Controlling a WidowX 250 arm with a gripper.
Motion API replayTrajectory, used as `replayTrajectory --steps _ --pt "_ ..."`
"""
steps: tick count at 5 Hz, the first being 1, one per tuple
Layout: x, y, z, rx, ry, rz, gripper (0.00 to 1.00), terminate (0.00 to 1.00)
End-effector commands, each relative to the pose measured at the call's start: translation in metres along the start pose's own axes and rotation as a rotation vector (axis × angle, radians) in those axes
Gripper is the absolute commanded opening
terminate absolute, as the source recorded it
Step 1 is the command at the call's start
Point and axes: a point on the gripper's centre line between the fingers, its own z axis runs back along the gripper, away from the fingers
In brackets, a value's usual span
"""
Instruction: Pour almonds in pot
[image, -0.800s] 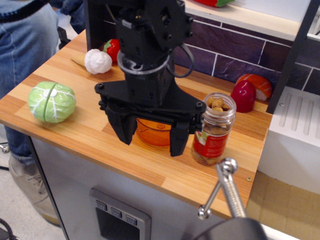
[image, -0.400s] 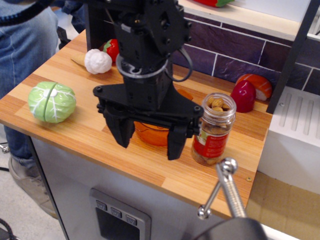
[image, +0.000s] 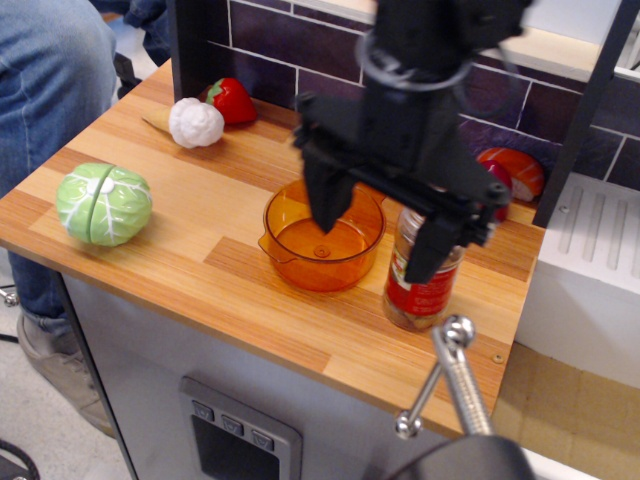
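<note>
The orange translucent pot (image: 322, 245) stands on the wooden counter, near its middle, and looks empty. The clear jar of almonds (image: 422, 295) with the red label stands upright just right of the pot; its top is hidden behind my gripper. My black gripper (image: 383, 238) hangs open above the counter, one finger (image: 328, 202) over the pot's far side and the other finger (image: 436, 245) in front of the jar's upper part. It holds nothing.
A green cabbage toy (image: 104, 204) lies at the left. A white garlic-like toy (image: 195, 123) and a red strawberry toy (image: 231, 101) sit at the back left. A red and orange toy (image: 516, 172) sits back right. A metal handle (image: 452, 372) juts up in front.
My gripper has moved right and back, from in front of the pot to over the pot and jar. The pot now shows for the most part. The jar has not moved.
</note>
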Motion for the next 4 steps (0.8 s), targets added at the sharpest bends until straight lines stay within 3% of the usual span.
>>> replayTrajectory --steps 1,2,3,4 --pt "0.042 -0.031 0.02 0.125 0.102 -0.428 1.0 0.0" --pt "0.058 -0.052 0.008 0.23 0.281 -0.673 1.0 0.0" --pt "0.065 -0.062 -0.005 0.278 0.414 -0.819 1.0 0.0" --pt "0.067 -0.064 -0.022 0.34 0.516 -0.879 1.0 0.0"
